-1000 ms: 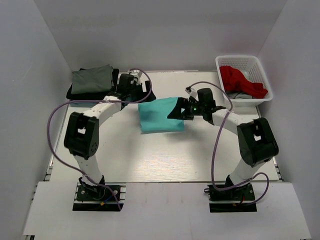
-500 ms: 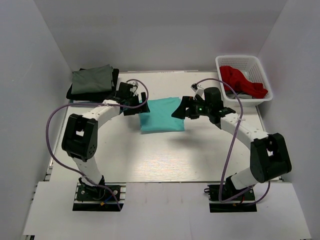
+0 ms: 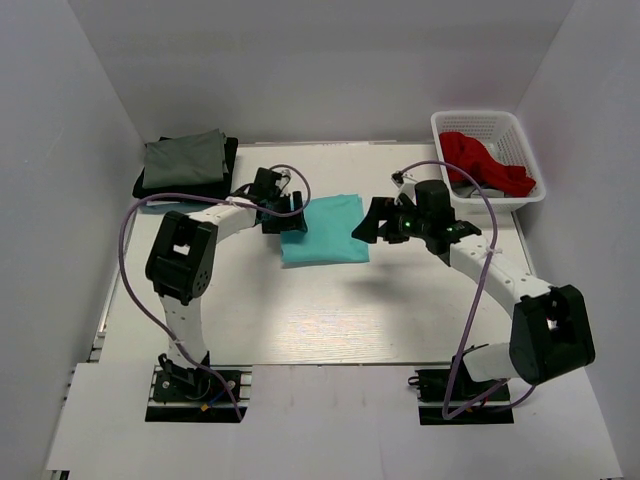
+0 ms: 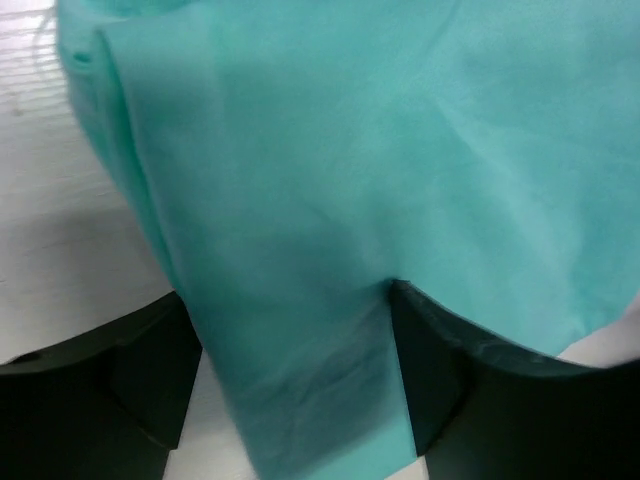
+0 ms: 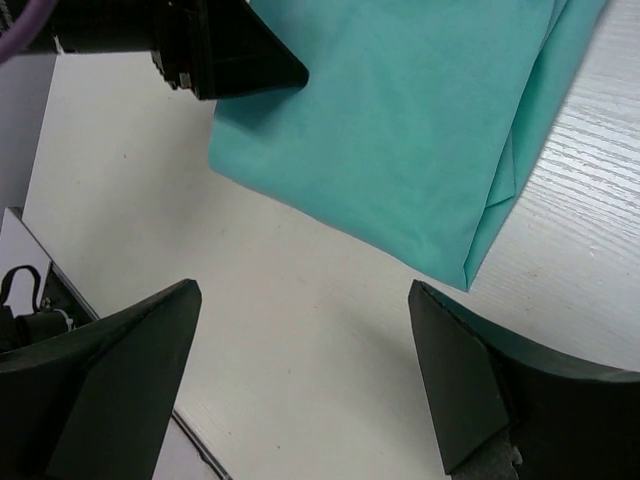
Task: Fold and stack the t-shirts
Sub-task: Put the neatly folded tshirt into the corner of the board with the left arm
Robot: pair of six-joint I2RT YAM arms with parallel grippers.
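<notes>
Top external: red t-shirt in basket

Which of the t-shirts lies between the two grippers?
The teal t-shirt, folded flat mid-table. The grey-green one lies folded at the far left, and the red one is crumpled in the basket.

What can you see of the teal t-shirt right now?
The teal t-shirt is plain soft cloth, folded into a flat, layered rectangle. It lies on the white table between the arms. The left gripper straddles its left edge with jaws open. The right gripper hovers open beside its right edge, apparently clear of it.
</notes>
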